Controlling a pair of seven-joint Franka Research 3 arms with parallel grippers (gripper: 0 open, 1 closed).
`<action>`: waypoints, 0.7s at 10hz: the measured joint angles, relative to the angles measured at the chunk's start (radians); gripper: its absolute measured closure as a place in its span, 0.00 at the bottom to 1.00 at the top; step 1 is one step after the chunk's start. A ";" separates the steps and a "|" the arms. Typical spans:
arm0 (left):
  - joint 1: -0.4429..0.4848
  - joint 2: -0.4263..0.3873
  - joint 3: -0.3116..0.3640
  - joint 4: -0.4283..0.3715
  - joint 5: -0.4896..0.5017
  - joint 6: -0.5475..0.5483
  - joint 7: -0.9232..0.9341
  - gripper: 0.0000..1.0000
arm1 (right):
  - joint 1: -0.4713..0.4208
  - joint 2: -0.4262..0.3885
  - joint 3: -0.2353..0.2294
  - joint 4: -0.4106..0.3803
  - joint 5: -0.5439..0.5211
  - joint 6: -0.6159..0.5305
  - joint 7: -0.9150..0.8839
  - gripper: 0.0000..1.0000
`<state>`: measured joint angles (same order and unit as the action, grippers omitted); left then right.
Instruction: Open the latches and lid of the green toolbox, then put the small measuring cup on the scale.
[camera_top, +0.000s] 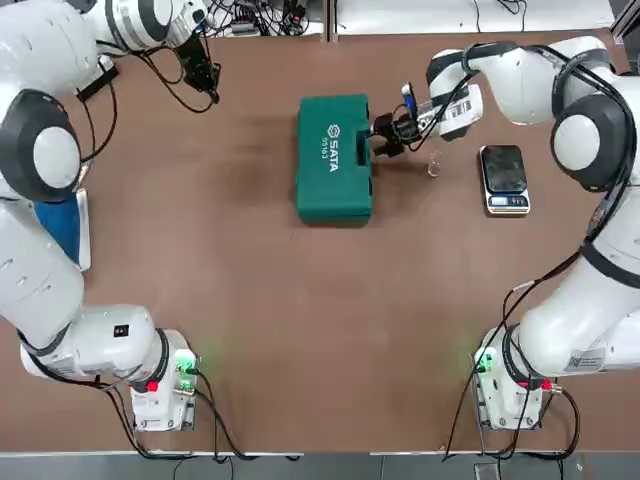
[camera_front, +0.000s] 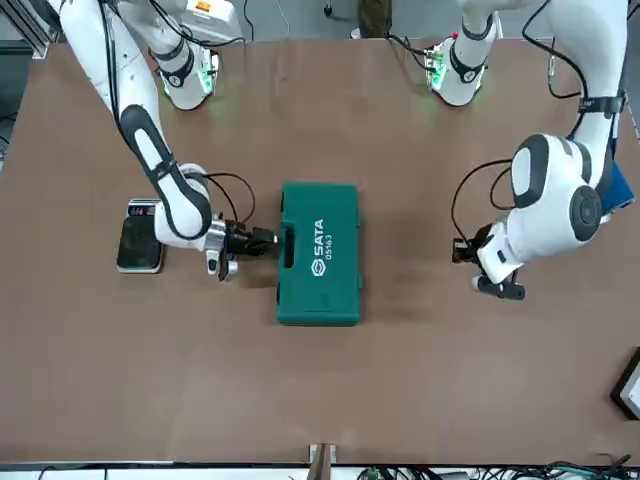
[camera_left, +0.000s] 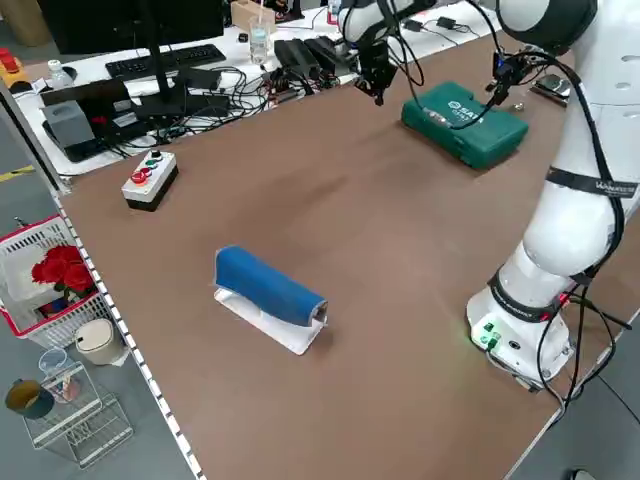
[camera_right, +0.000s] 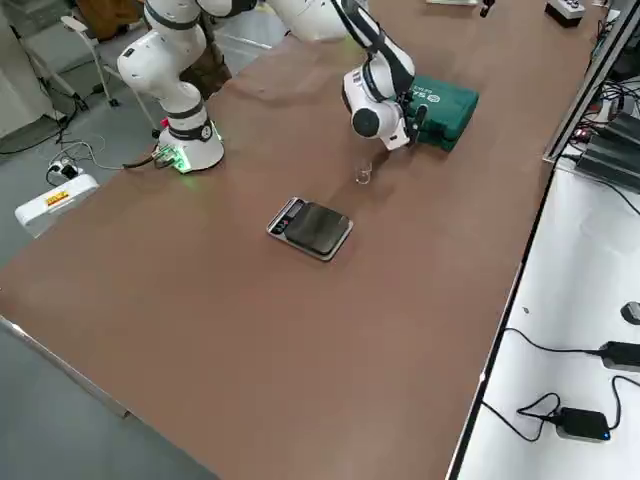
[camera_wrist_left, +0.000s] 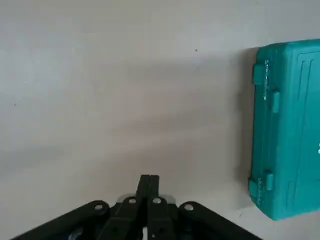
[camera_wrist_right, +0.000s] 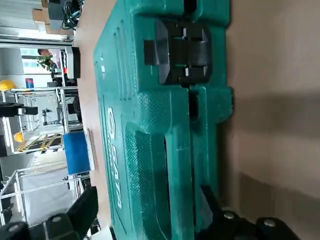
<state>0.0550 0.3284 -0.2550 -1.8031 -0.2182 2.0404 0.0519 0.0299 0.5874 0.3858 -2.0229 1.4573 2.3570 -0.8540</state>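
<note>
The green toolbox (camera_top: 335, 158) lies shut in the middle of the table, its lid (camera_front: 320, 250) with the white SATA lettering facing up. My right gripper (camera_top: 383, 135) is at the handle edge of the case, open, with that edge between its fingers (camera_wrist_right: 75, 215). One dark latch (camera_wrist_right: 182, 52) shows farther along that edge, folded flat. The small measuring cup (camera_top: 434, 165) stands on the table between the toolbox and the scale (camera_top: 504, 178). My left gripper (camera_top: 205, 75) hangs shut at the far left, apart from the case.
A blue roll on a white base (camera_left: 270, 285) lies at the table's left edge. A grey box with coloured buttons (camera_left: 150, 178) sits at the far left corner. Cables and a keyboard lie beyond the far edge.
</note>
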 joint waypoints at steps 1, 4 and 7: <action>0.000 0.000 -0.001 0.001 -0.001 0.009 0.002 0.99 | 0.001 0.003 0.004 0.001 0.001 0.006 0.000 0.13; -0.010 0.002 -0.005 0.001 -0.035 0.022 0.000 0.99 | 0.002 0.014 0.007 0.005 0.003 0.008 0.000 0.15; -0.019 0.040 -0.007 -0.003 -0.129 0.086 -0.018 0.99 | 0.003 0.025 0.007 0.013 0.007 0.009 -0.004 0.19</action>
<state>0.0362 0.3685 -0.2616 -1.8062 -0.3475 2.1267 0.0337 0.0329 0.6129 0.3926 -2.0098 1.4641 2.3660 -0.8575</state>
